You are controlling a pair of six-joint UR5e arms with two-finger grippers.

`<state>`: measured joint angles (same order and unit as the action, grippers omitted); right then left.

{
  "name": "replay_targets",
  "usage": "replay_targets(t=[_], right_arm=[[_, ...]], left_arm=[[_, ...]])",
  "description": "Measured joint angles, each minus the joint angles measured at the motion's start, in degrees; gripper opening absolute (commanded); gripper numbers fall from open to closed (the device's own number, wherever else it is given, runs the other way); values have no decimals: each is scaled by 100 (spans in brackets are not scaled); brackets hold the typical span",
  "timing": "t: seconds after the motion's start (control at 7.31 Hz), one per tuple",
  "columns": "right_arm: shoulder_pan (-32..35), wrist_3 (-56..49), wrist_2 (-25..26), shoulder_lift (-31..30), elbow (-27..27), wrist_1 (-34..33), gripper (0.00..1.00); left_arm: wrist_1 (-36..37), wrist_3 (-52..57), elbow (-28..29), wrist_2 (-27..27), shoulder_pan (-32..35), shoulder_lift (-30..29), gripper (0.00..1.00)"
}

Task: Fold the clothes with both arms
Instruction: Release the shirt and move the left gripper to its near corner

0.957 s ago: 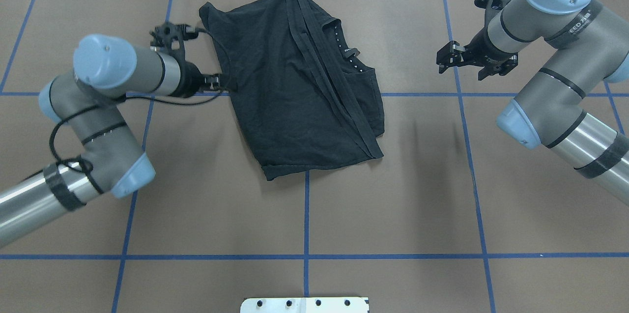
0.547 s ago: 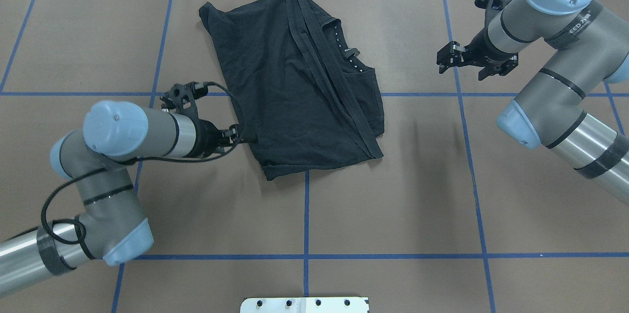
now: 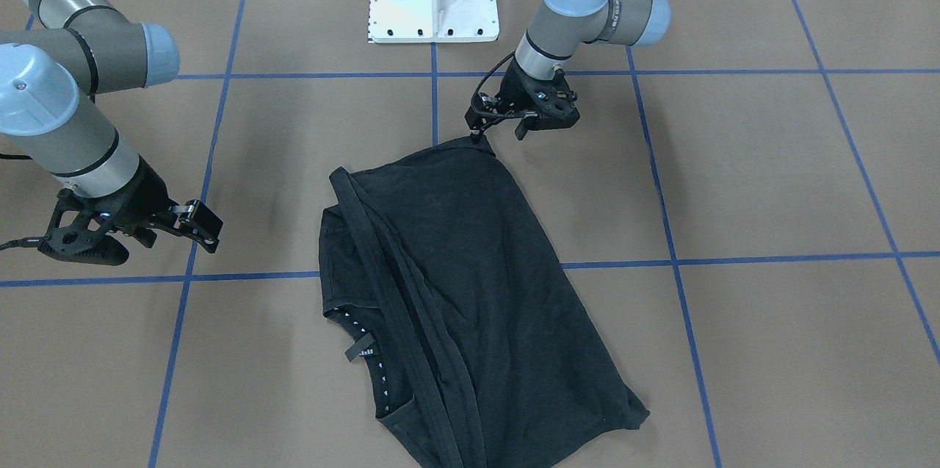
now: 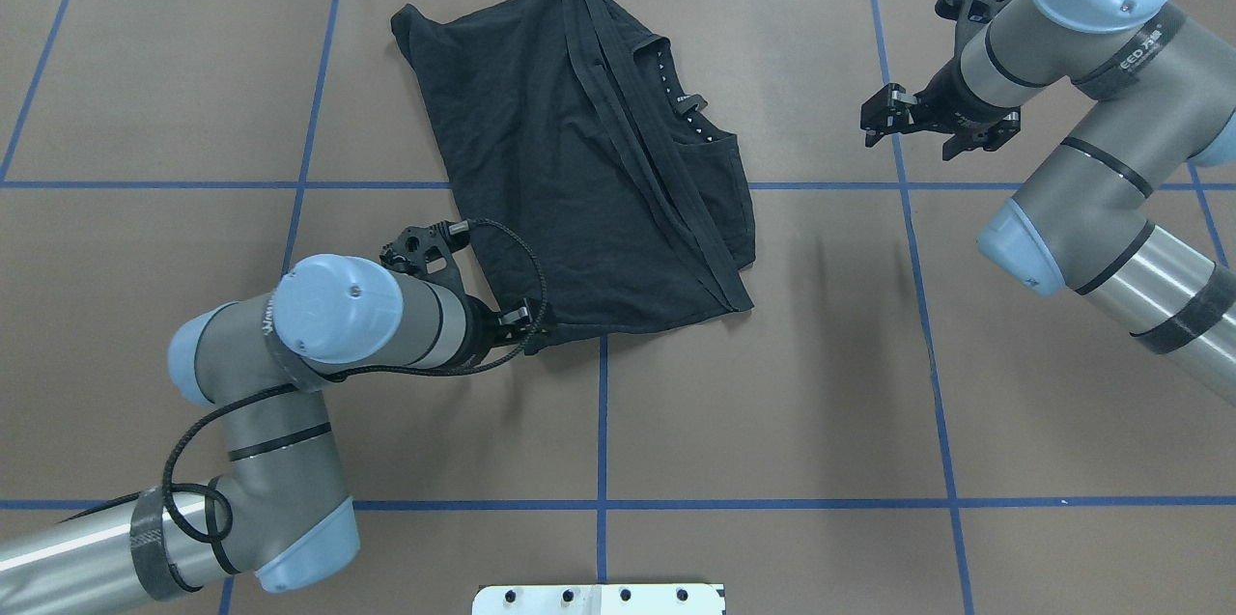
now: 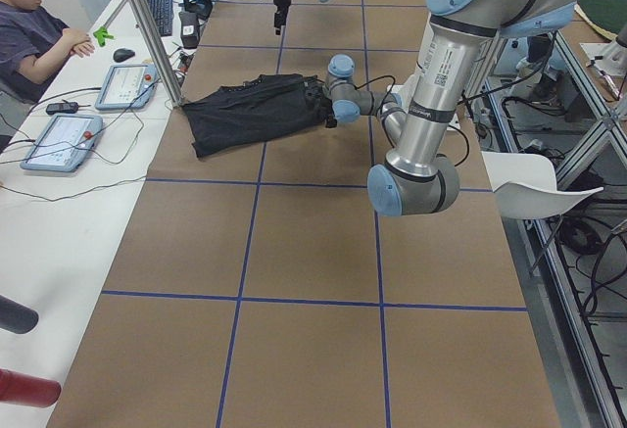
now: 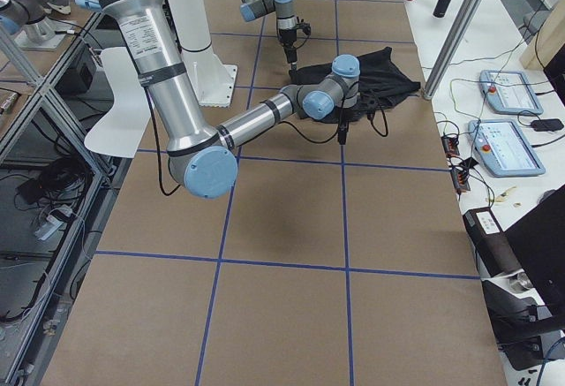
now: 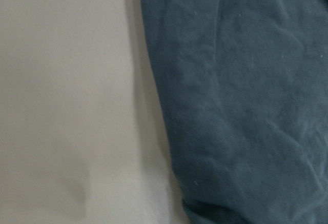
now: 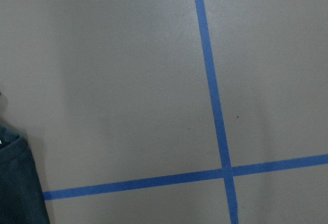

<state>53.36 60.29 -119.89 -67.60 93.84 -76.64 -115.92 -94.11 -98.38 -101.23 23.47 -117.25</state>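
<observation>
You've got the brown table (image 4: 772, 383) with its blue grid, and the black T-shirt (image 4: 570, 161) lies across the centre line on the far half. It's flat but crooked, already doubled over lengthwise, with its banded edges running diagonally down the middle. The neck label faces up on the right-hand side, and no logo is showing.

I'd call this the approach to the next fold, nothing lifted yet. Your left arm (image 4: 338, 325) reaches in low toward the shirt's near-left corner. Your right arm (image 4: 1081, 65) hangs well off to the right, over bare table.

The next move, as I read it, calls for a grip on that corner, with the right arm coming in to the matching near-right corner. Then both can carry the near edge up and over together. Pulling with one side alone would likely skew the cloth further.

Now the claws. The left gripper (image 3: 499, 131) looks spread, with one finger right at the tip of the corner. It holds nothing, and its wrist view shows only the cloth's edge against the table. Whether that finger actually touches the fabric, I can't tell. The right gripper (image 3: 172, 233) is spread too, empty, and clear of the shirt.
</observation>
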Motion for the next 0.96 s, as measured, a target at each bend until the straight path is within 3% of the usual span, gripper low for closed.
replay_targets(t=[0.96], right_arm=[[-1, 0, 0, -8, 3, 0, 100]], left_arm=[[163, 39, 171, 6, -70, -201, 82]])
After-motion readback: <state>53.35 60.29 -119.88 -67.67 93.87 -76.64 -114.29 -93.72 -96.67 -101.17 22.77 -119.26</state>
